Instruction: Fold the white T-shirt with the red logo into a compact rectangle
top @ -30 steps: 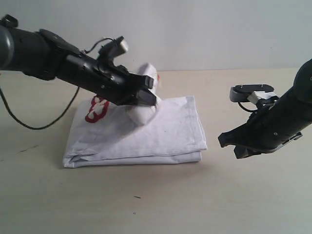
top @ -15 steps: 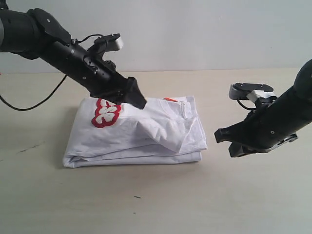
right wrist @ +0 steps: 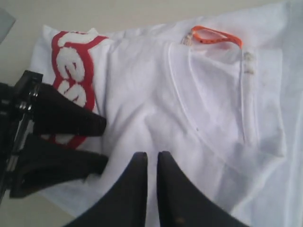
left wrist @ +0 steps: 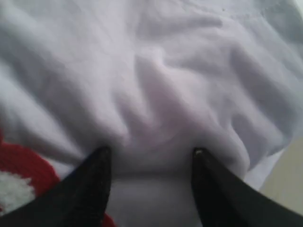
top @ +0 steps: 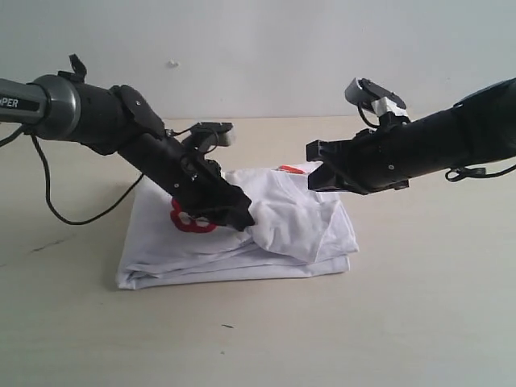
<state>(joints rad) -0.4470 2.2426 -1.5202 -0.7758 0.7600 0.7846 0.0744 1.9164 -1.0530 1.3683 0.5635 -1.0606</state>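
Note:
The white T-shirt (top: 306, 230) lies folded on the table, its top layer rumpled. The red logo (top: 187, 221) peeks out beside my left arm and shows more fully in the right wrist view (right wrist: 71, 71). The orange neck tag (right wrist: 215, 38) sits at the collar. My left gripper (top: 238, 214) presses into the shirt's middle, open, with a bulge of cloth between its fingers (left wrist: 97, 189). My right gripper (top: 314, 167) hovers over the shirt's far right part, shut with nothing in it (right wrist: 151, 155). The left gripper's two spread fingers (right wrist: 66, 118) press into white cloth beside the logo.
The shirt rests on a beige table (top: 403, 322) in front of a white wall. A black cable (top: 72, 218) trails from the left arm over the table's left side.
My left gripper has come down and forward onto the shirt's middle, beside the logo. My right arm has swung up and left from beside the shirt to over its far right part.

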